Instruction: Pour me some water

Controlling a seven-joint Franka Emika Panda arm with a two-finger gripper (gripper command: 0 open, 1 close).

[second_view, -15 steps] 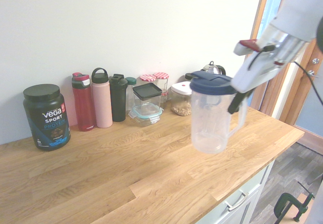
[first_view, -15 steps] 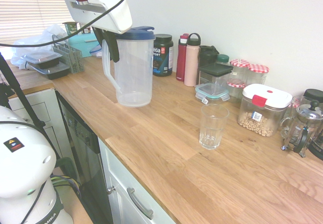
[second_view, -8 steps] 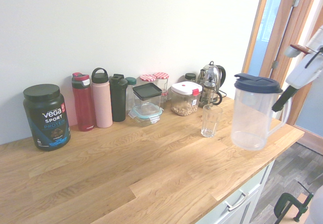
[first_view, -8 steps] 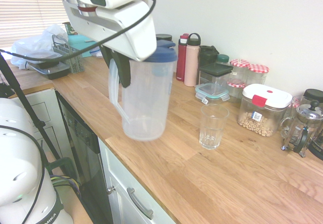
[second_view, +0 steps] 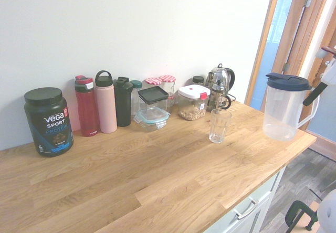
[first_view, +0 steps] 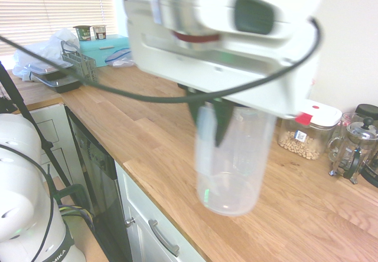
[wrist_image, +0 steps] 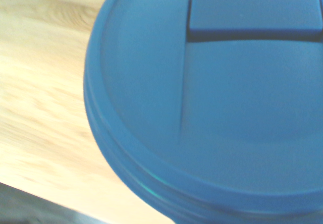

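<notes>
The wooden counter (second_view: 157, 170) carried a row of containers along the wall. The largest one in use was the clear pitcher (second_view: 284, 108) with a dark blue lid (wrist_image: 212, 98); it hung in the air above the counter's end near the door, upright, and looked empty, though water in it would be hard to see. The gripper (second_view: 315, 92) was clamped on its handle and held it up. The drinking glass (second_view: 219, 125) stood on the counter, well apart from the pitcher, and I could not tell if anything was in it.

Behind it were a black protein tub (second_view: 48, 121), a red bottle (second_view: 86, 106), a pink bottle (second_view: 106, 102), a black bottle (second_view: 123, 101), a glass box with a black lid (second_view: 153, 104), a canister with a white lid (second_view: 192, 102) holding pale brown pieces, and a metal French press (second_view: 219, 86).

In the first exterior view the arm filled the upper middle of the picture, blurred, and the pitcher hid the glass. In the second exterior view only the gripper and a bit of the wrist entered at the right edge. The wrist view showed only the lid and wood.
</notes>
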